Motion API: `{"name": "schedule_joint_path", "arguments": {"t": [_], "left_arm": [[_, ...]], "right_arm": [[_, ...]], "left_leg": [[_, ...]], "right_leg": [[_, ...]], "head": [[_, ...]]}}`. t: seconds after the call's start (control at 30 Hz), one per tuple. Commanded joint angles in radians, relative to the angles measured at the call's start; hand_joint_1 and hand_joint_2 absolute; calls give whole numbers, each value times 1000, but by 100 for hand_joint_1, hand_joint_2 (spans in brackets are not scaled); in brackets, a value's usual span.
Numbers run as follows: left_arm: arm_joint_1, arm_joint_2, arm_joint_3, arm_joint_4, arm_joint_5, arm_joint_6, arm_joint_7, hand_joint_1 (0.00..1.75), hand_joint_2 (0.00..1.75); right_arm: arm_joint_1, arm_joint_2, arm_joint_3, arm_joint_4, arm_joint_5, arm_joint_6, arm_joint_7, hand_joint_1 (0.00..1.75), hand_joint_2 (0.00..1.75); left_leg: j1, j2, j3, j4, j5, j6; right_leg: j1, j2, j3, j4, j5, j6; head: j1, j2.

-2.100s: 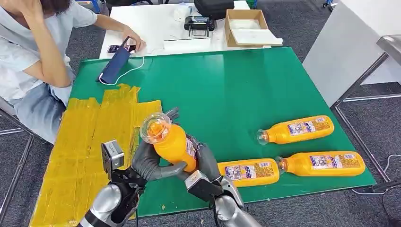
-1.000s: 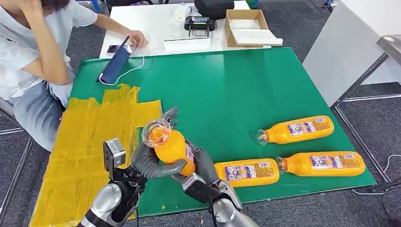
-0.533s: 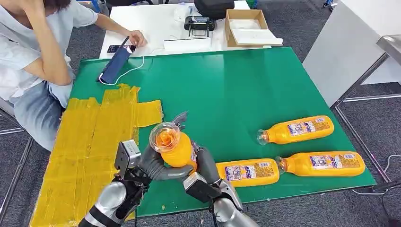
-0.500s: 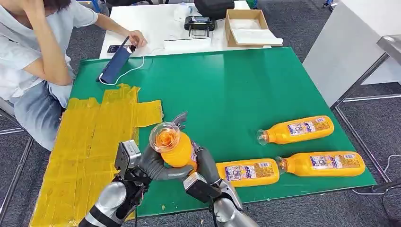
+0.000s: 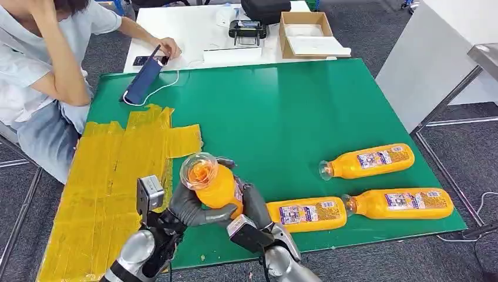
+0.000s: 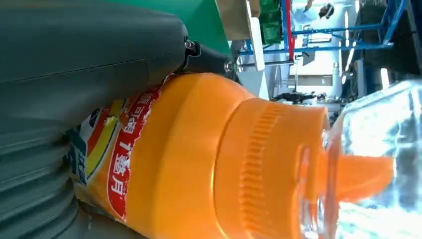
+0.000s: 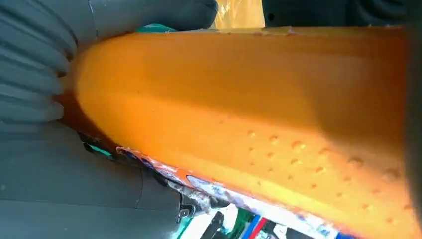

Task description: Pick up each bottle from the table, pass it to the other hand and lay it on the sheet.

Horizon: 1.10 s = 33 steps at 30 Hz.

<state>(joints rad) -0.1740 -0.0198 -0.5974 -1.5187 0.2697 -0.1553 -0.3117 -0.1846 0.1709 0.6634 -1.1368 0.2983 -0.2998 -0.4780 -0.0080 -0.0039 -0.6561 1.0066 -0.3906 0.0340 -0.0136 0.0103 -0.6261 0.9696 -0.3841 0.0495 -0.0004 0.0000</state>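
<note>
An orange juice bottle [image 5: 216, 187] with a clear cap stands upright above the green table's near edge, cap toward my head. My left hand [image 5: 189, 207] wraps its upper body from the left, and my right hand [image 5: 256, 204] grips it from the right. The left wrist view shows the bottle's [image 6: 199, 159] neck and label against the left hand [image 6: 74, 74]. In the right wrist view the bottle's [image 7: 249, 109] body lies in the right hand [image 7: 59, 174]. The yellow sheet [image 5: 111, 176] lies to the left. Three more bottles lie on the table: one [image 5: 305, 213] beside my right hand, two [image 5: 367, 160] [image 5: 399, 202] further right.
A person sits at the far left, with a hand by a phone on the white table [image 5: 194, 29] behind. A dark blue pouch [image 5: 142, 81] with a white cable lies on the green table's [image 5: 282, 111] far left corner. A cardboard box [image 5: 305, 32] stands behind.
The held bottle and both hands drifted slightly right, then a little back left. Both hands stay on the bottle. The three lying bottles have not moved.
</note>
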Motion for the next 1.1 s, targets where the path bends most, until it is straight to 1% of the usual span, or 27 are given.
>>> {"name": "schedule_joint_path", "arguments": {"t": [0.03,0.1,0.13,0.17,0.2,0.23,0.27,0.3,0.33,0.37,0.4,0.43,0.53,0.57,0.6,0.67,0.7,0.73,0.8,0.83,0.87,0.93,0.97,1.0,1.03,1.07,1.1], "left_arm": [[17,-2,-13,-10,24,-4,3,175,175],[37,0,-14,-26,22,-1,2,175,175],[52,0,-16,-36,13,5,3,175,175],[57,1,-17,-38,10,5,2,175,175],[61,1,-19,-41,5,9,2,175,175],[63,0,-19,-40,-2,13,1,175,175],[62,-4,-14,-40,-9,25,-2,175,175],[59,-3,-11,-43,-11,26,-4,175,175],[56,0,0,-54,-68,77,-27,175,175],[53,6,4,-64,-120,119,-38,175,175],[50,11,11,-72,-119,117,-39,175,175],[50,11,11,-72,-119,117,-39,175,175],[50,11,11,-72,-119,117,-39,175,175],[50,11,11,-72,-119,117,-39,175,175],[50,11,11,-72,-119,117,-39,175,175],[50,11,11,-72,-119,117,-39,175,175],[50,11,11,-72,-119,117,-39,175,175],[50,11,11,-72,-119,117,-39,175,175],[50,11,11,-72,-119,117,-39,175,175],[49,12,12,-73,-188,167,-40,175,175],[49,22,22,-83,-344,286,-38,175,175],[48,47,71,-112,-487,399,-39,175,175],[49,58,96,-125,-540,439,-33,175,175],[44,72,142,-130,-668,506,0,175,175],[36,76,169,-131,-731,528,18,175,175],[23,81,192,-120,-828,566,34,175,175],[-4,91,211,-91,-983,576,93,175,175]], "right_arm": [[-23,-19,34,24,-9,4,3,175,175],[-10,-25,37,12,-8,2,-1,175,175],[1,-28,33,4,-11,1,-1,175,175],[5,-30,32,2,-11,1,-1,175,175],[11,-31,27,-2,-16,1,-2,175,175],[18,-29,17,-11,-31,2,-6,175,175],[25,-32,5,-28,-47,4,-14,162,175],[30,-36,-2,-48,-52,5,-16,73,175],[48,-35,-28,-90,-94,17,-28,0,175],[61,-42,-42,-132,-106,20,-24,0,175],[66,-50,-46,-158,-109,29,-10,0,175],[66,-50,-46,-158,-109,29,-10,0,175],[66,-50,-46,-158,-109,29,-10,0,175],[66,-50,-46,-158,-109,29,-10,0,175],[66,-50,-46,-158,-109,29,-10,0,175],[66,-50,-46,-158,-109,29,-10,0,175],[66,-50,-46,-158,-109,29,-10,0,175],[66,-50,-46,-158,-109,29,-10,0,175],[66,-50,-46,-158,-109,29,-10,0,175],[75,-46,-56,-166,-108,22,-8,0,175],[100,-41,-87,-216,-148,25,-6,0,175],[146,-61,-127,-340,-191,47,8,0,175],[173,-59,-145,-392,-192,48,23,0,0],[196,-64,-158,-461,-180,52,30,0,0],[211,-67,-167,-503,-178,52,32,0,0],[224,-70,-174,-540,-163,41,23,0,175],[232,-76,-182,-579,-138,23,12,0,175]], "left_leg": [[1,0,6,0,-3,-2],[0,0,4,0,-2,-2],[1,1,11,2,-6,-4],[1,0,6,0,-3,-2],[1,0,9,1,-5,-3],[0,0,3,0,-1,-1],[1,0,6,0,-3,-2],[0,-1,4,0,-2,-2],[0,-1,3,0,-1,-1],[1,-1,5,1,-3,-2],[0,-2,2,0,-2,-2],[0,-1,1,0,-1,-1],[1,-1,6,1,-3,-3],[0,0,1,0,-1,-1],[1,0,5,1,-3,-3],[1,-1,3,0,-2,-2],[1,-1,9,2,-5,-4],[1,0,4,0,-2,-2],[1,0,7,0,-4,-3],[1,0,4,0,-3,-2],[0,-1,4,0,-2,-2],[1,-1,3,0,-2,-2],[0,-2,2,0,-2,-2],[1,-2,4,1,-3,-3],[0,-1,3,1,-3,-3],[0,-1,1,0,-2,-2],[1,-1,3,2,-3,-3]], "right_leg": [[1,-1,6,0,-3,-2],[1,0,4,0,-2,-1],[1,-1,10,1,-5,-3],[1,-1,6,0,-2,-2],[1,-1,9,0,-4,-2],[0,-1,3,-1,-1,-1],[1,-1,6,0,-3,-2],[0,-2,4,0,-2,-1],[0,-2,3,0,-2,-1],[1,-2,6,0,-3,-2],[1,-2,3,0,-2,-1],[0,-2,1,0,-1,-1],[1,-2,6,0,-3,-2],[0,-1,1,-1,-1,-1],[1,-1,5,0,-2,-2],[1,-2,3,0,-2,-2],[1,-3,9,1,-5,-3],[1,-1,4,0,-2,-2],[1,-2,7,0,-3,-2],[1,-1,4,-1,-2,-2],[0,-2,3,0,-2,-1],[1,-2,3,0,-2,-2],[0,-2,2,0,-2,-2],[1,-3,4,1,-4,-2],[1,-2,3,1,-3,-2],[0,-1,1,1,-2,-2],[1,-2,3,2,-3,-3]], "head": [[0,0],[0,0],[0,0],[0,0],[0,0],[0,0],[0,0],[0,0],[0,0],[0,0],[0,0],[0,0],[0,0],[0,0],[0,0],[0,0],[0,0],[0,0],[0,0],[0,0],[0,0],[0,0],[0,0],[0,0],[0,0],[0,0],[0,0]]}}
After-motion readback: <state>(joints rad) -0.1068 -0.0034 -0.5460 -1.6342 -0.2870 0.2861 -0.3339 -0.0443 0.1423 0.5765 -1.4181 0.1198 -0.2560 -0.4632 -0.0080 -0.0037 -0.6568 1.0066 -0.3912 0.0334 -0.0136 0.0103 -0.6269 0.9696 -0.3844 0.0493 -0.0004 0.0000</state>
